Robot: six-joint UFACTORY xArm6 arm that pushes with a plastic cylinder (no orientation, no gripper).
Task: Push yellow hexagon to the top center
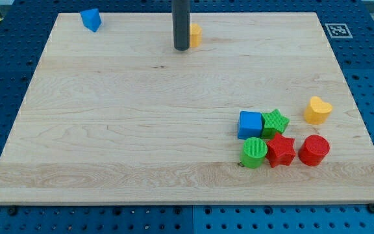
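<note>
Camera view has my tip (181,48) touching the left side of the yellow hexagon (195,35), a small orange-yellow block half hidden behind the rod at the board's (109,130) top center, so only a light, short nudge seems needed, and no pincer exists here

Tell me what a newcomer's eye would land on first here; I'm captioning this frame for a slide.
First, the dark rod coming down at the view's top centre, my tip right beside the yellow hexagon, which it partly hides. Next, the bright cluster at the lower right: blue cube, green star, green cylinder, red star, red cylinder, with a yellow heart apart.
</note>
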